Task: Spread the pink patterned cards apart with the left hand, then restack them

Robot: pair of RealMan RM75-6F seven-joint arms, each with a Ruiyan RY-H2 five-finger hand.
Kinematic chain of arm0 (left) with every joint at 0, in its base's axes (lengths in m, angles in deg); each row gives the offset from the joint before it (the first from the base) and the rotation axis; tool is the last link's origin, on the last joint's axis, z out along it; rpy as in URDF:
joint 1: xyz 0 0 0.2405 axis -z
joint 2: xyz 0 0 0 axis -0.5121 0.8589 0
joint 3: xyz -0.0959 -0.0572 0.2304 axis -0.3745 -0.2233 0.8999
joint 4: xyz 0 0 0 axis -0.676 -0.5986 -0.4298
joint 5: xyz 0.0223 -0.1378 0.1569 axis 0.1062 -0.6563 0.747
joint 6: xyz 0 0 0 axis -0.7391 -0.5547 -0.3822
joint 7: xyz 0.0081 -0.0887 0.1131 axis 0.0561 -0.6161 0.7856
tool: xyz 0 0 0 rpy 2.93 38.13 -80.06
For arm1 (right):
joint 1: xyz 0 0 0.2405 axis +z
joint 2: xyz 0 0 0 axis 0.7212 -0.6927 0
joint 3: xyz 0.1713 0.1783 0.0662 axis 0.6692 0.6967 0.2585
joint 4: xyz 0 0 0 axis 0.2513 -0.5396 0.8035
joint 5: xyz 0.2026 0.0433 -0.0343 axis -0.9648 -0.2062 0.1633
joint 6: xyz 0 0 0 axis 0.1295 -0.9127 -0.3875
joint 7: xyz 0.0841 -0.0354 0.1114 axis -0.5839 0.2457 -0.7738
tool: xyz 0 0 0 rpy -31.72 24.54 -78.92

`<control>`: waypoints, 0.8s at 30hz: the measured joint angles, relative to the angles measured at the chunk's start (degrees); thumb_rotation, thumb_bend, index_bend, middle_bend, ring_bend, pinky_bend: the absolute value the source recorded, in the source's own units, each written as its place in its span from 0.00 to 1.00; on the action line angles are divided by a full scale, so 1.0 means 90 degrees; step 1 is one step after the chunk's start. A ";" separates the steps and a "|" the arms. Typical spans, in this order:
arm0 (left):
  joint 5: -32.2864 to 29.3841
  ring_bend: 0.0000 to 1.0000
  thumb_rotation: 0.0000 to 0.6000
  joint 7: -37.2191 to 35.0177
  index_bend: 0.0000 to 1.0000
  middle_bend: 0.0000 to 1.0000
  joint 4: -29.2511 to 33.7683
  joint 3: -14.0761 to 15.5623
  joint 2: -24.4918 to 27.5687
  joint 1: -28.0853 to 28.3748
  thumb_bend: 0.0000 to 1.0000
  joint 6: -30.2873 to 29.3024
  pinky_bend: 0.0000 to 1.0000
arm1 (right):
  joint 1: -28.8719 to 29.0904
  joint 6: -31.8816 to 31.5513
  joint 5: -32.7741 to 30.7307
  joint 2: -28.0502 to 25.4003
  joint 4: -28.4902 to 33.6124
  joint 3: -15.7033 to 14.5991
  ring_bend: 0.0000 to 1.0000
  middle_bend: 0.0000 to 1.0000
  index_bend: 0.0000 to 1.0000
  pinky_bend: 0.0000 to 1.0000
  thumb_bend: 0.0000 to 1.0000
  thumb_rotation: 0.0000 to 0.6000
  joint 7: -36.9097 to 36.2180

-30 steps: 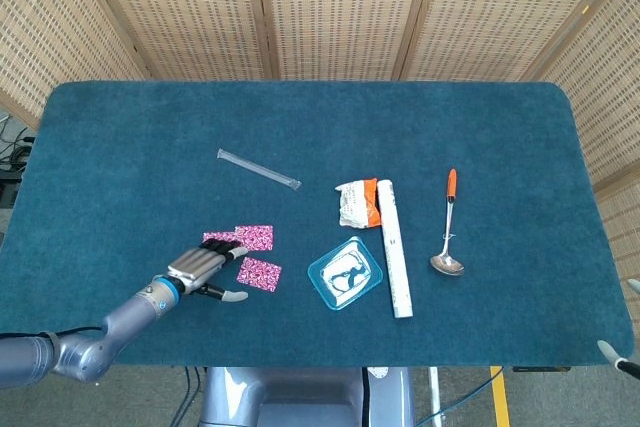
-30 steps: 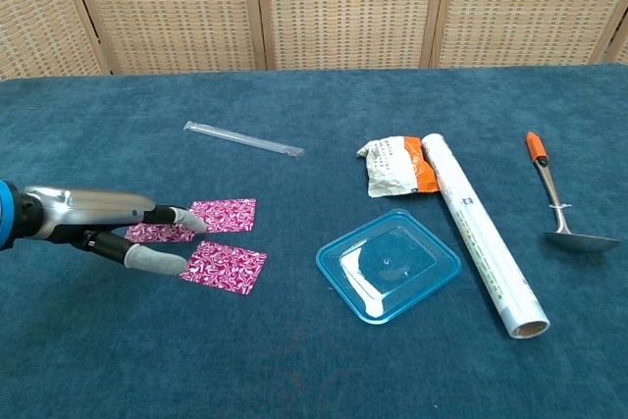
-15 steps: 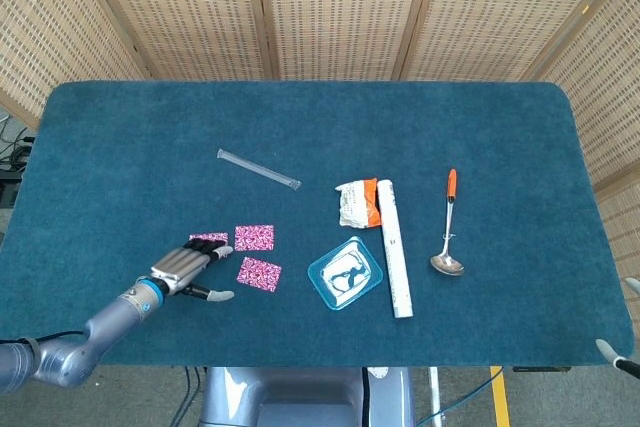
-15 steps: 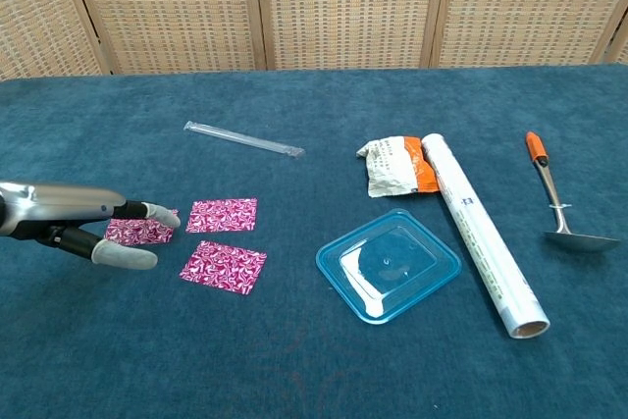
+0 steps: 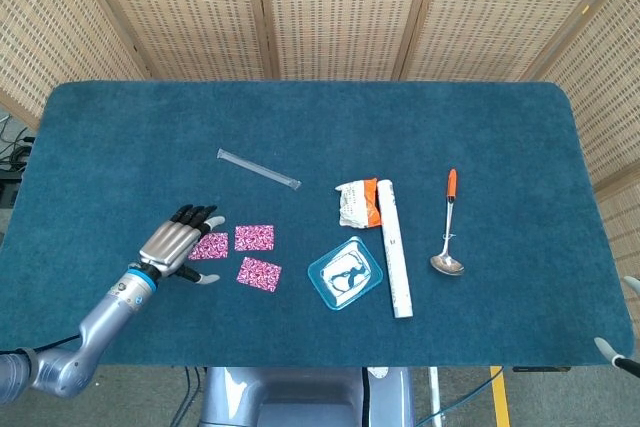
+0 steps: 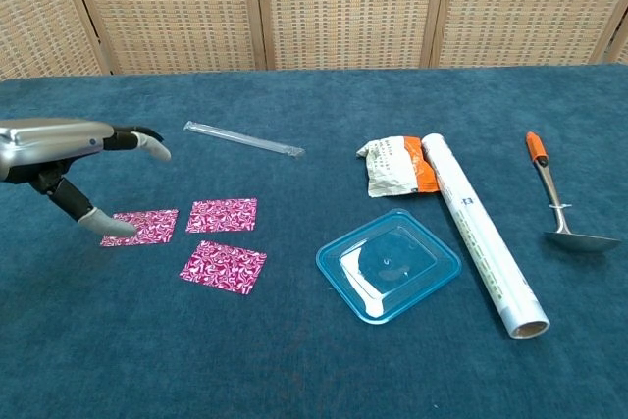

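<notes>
The left hand (image 6: 69, 159) is hovering empty, fingers spread, over three pink patterned cards (image 6: 223, 214) lying apart near the desk's (image 5: 300, 127) front-left corner. Only the head view is showing the right hand (image 5: 618, 355), too little to judge its state.

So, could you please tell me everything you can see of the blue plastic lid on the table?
The blue plastic lid is a see-through, turquoise-tinted square with rounded corners and a raised rim, with light glare on its surface. It lies flat on the teal table cloth, turned at an angle to the table edge. It sits right of the pink cards, below the crumpled packet and beside the white roll, very near it. Neither hand touches it.
</notes>
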 measured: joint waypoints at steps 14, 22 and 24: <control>-0.0661 0.00 0.65 0.1498 0.30 0.00 -0.0635 -0.0647 -0.1043 0.0163 0.15 -0.0346 0.00 | -0.0034 -0.0016 -0.0042 0.0008 -0.0030 -0.0010 0.01 0.24 0.18 0.00 0.00 1.00 -0.0047; -0.1172 0.00 0.65 0.2103 0.31 0.00 -0.1039 -0.0903 -0.1576 0.0412 0.12 -0.0323 0.00 | -0.0037 -0.0007 -0.0064 0.0018 -0.0056 -0.0008 0.01 0.24 0.18 0.00 0.00 1.00 -0.0061; -0.1312 0.00 0.69 0.2276 0.31 0.00 -0.1163 -0.0949 -0.1723 0.0479 0.13 -0.0318 0.00 | -0.0042 -0.0006 -0.0069 0.0018 -0.0058 -0.0010 0.01 0.24 0.18 0.00 0.00 1.00 -0.0065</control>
